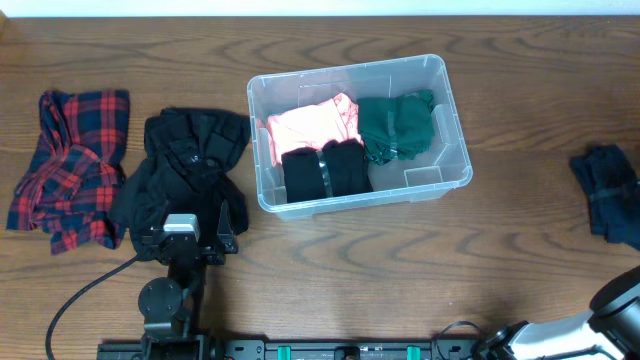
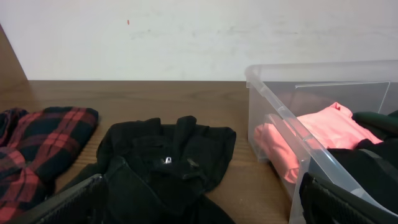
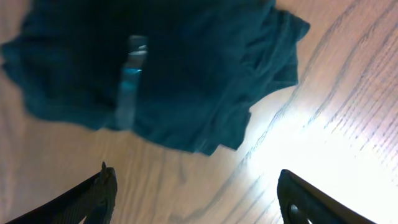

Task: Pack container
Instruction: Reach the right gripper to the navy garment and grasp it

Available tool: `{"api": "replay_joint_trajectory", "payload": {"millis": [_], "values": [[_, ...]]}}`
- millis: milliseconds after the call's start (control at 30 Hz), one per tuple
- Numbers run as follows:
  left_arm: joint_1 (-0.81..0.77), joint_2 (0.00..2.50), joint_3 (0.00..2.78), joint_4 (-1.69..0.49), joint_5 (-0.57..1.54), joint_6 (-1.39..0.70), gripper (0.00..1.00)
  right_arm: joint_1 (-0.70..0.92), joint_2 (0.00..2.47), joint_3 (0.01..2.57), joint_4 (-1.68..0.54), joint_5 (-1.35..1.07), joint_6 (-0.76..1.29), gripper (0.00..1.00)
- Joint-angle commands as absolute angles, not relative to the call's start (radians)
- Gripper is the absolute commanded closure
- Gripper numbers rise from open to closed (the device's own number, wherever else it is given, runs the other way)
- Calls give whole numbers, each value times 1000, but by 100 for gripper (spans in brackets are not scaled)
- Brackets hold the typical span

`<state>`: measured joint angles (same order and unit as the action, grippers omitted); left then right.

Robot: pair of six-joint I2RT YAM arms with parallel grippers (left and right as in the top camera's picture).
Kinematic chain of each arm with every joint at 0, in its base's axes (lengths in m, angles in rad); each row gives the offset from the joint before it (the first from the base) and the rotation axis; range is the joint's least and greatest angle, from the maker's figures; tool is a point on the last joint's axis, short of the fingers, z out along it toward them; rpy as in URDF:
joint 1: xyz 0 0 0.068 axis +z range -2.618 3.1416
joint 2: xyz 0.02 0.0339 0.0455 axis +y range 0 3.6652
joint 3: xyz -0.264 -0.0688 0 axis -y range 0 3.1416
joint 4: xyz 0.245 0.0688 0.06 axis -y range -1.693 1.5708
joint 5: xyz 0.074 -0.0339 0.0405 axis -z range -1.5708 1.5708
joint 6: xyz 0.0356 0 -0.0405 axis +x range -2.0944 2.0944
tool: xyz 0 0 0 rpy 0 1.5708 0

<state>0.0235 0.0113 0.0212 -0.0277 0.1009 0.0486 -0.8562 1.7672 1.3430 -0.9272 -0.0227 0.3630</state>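
On the desk (image 1: 520,260), the container (image 1: 345,68) holds folded clothes (image 1: 340,150). The left pincer (image 2: 200,208) stands released over a black garment (image 1: 195,150); the right pincer (image 3: 198,199) hangs released above a dark teal cloth (image 3: 161,68)

The container (image 1: 256,140) sits mid-table (image 1: 500,260). Inside it, a first folded garment (image 1: 312,125) lies at the left rear, a second folded garment (image 1: 325,170) in front of that by the near wall, and a third folded garment (image 1: 397,125) on the right. A jacket (image 1: 190,150) lies just left of the container, a shirt (image 1: 70,165) further left, and a loose garment (image 1: 608,190) well to its right.
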Motion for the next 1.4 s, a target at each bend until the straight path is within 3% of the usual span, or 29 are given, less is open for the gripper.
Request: {"api": "replay_joint_trajectory", "payload": {"millis": [0, 367, 733, 967, 1200, 1267, 1333, 1367], "values": [[27, 10, 4, -62, 116, 47, 2, -896, 1823, 1337, -918, -26, 319, 22], [27, 10, 4, -62, 116, 47, 2, -947, 1971, 1337, -822, -31, 227, 36], [27, 10, 4, -62, 116, 47, 2, -941, 1987, 1329, -714, -35, 200, 42], [27, 10, 4, -62, 116, 47, 2, -941, 2033, 1326, -712, -35, 201, 59], [27, 10, 4, -62, 116, 47, 2, -923, 2061, 1326, -718, -35, 200, 62], [27, 10, 4, -62, 116, 47, 2, -915, 2061, 1326, -718, -35, 191, 73], [27, 10, 4, -62, 116, 47, 2, -902, 2061, 1326, -719, -34, 184, 99], [27, 10, 4, -62, 116, 47, 2, -896, 2061, 1326, -718, -34, 182, 99]]}}
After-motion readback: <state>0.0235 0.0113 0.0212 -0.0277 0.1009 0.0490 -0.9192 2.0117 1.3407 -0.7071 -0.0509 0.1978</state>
